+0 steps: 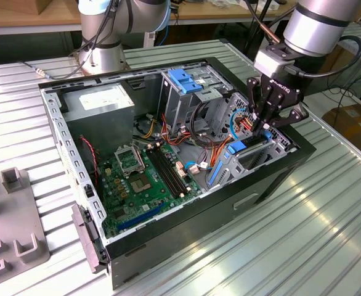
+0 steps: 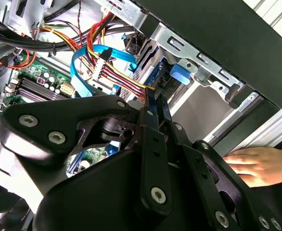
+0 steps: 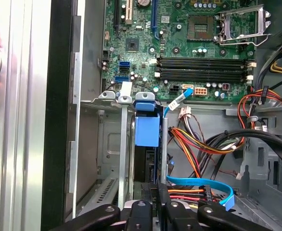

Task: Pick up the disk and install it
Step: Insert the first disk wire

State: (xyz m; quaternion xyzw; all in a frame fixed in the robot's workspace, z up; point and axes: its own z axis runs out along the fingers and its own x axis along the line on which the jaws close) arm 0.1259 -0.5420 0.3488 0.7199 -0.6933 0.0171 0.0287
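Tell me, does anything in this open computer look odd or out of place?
A person's hand rests on the slatted table right beside the computer case while the end effector is down among the cables at the drive bay. The processor socket also stands bare, with no cooler on it.

The exterior view looks down at a slant from well back, taking in the whole open computer case (image 1: 186, 166) on the slatted desk (image 1: 328, 222) and the arm over the case's end at the exterior view's right. Both wrist views sit close — the first wrist view faces straight down into the case, over the blue-tabbed drive bay (image 3: 147, 130) to the motherboard (image 3: 179, 53); the second wrist view looks past the pincer (image 2: 155, 103) at the same bay (image 2: 179, 77). All three share the bay and motherboard (image 1: 146, 179).
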